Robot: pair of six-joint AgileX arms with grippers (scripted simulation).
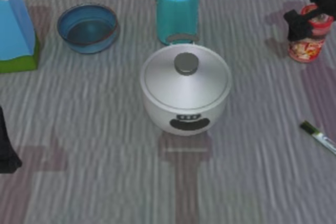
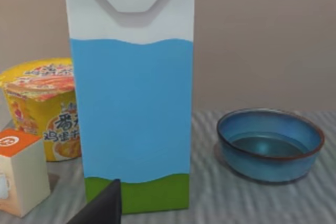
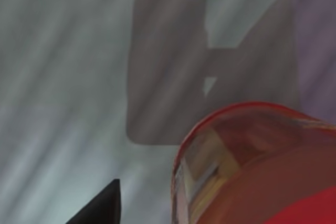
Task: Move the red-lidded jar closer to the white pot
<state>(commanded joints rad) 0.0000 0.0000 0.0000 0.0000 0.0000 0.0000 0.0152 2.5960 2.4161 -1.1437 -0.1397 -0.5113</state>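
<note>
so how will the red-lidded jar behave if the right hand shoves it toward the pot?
The red-lidded jar looks upright and taller than wide, so a high push may tip it. Round walls: on its side it could roll. Its glossy wall might slip in the right hand.

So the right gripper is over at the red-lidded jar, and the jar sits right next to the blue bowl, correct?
Not quite. The right gripper is at the red-lidded jar, but the top view shows the jar at the table's far right, far from the blue bowl at the left.

glossy red-lidded jar (image 1: 308, 40), smooth satin white pot (image 1: 185, 90)
</note>
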